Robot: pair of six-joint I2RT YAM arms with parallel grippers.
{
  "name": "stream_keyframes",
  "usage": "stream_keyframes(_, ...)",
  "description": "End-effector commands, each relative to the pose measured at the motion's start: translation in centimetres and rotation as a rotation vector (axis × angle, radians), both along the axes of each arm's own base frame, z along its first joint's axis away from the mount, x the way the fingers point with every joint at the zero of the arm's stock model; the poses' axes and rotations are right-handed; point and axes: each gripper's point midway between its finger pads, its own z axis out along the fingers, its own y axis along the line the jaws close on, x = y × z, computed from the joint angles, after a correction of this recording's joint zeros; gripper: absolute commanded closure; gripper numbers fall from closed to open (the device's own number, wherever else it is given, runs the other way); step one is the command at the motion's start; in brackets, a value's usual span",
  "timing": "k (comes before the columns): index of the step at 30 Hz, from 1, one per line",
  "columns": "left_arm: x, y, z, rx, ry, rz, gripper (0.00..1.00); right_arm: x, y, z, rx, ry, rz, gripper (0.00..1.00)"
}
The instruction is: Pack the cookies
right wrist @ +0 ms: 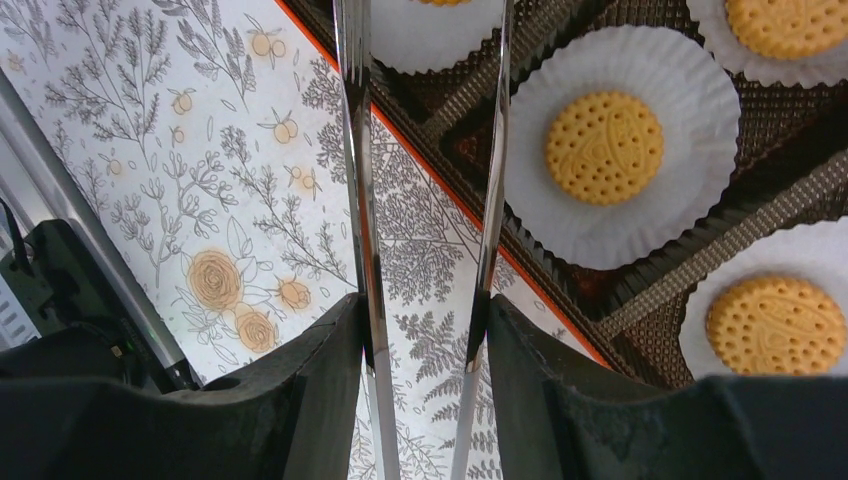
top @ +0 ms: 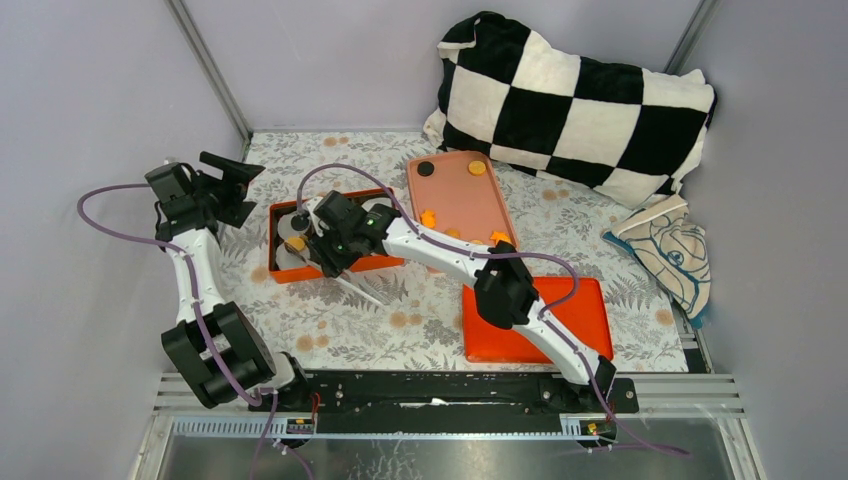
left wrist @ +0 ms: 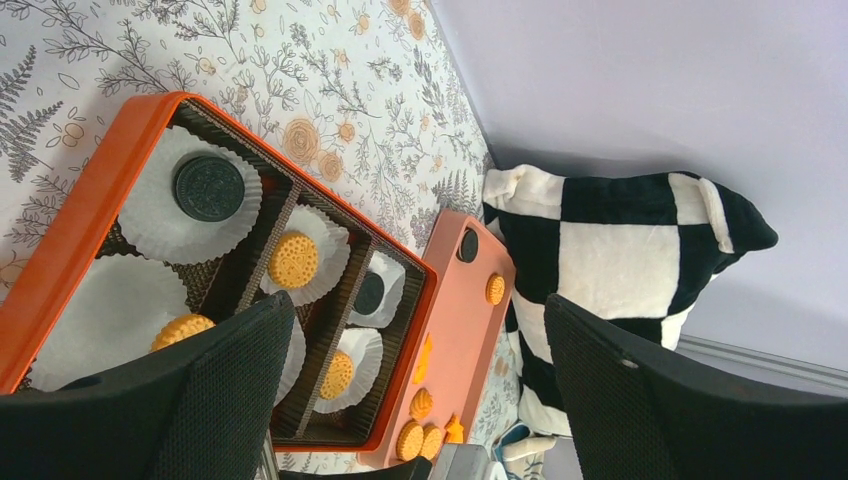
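Cookies [top: 428, 217], golden-orange discs on the pink plastic tray [top: 470, 195], lie right of the nearer right end effector [right wrist: 425, 322], pinching steel tweezers [right wrist: 355, 150]; the left end effector [left wrist: 418, 305] hangs spread.

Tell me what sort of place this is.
Probably a robot lab test cell, not a kitchen: plain walls on a metal frame, arms bolted to a rail, the right gripper holding tweezers at a cookie box.

Six white liners [left wrist: 100, 305] sit in the orange box [left wrist: 97, 215], each with one of the cookies [left wrist: 293, 258]: four golden, two black. The pink tray [left wrist: 465, 320] carries one black and at least five golden, several bunched toward 6 o'clock. One orange lid [top: 490, 345].
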Motion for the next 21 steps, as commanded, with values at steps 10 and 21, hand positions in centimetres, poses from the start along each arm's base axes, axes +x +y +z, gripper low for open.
stream_keyframes(10, 0.0, 0.8, -0.4, 0.026, 0.008, 0.007, 0.01, 1.1, 3.3, -0.8, 0.119, -0.005, 0.010, 0.54)
stream_keyframes(21, 0.0, 0.8, -0.6, 0.025, 0.009, 0.001, 0.01, 1.3, 1.9, -2.8, 0.063, -0.017, -0.019, 0.31)
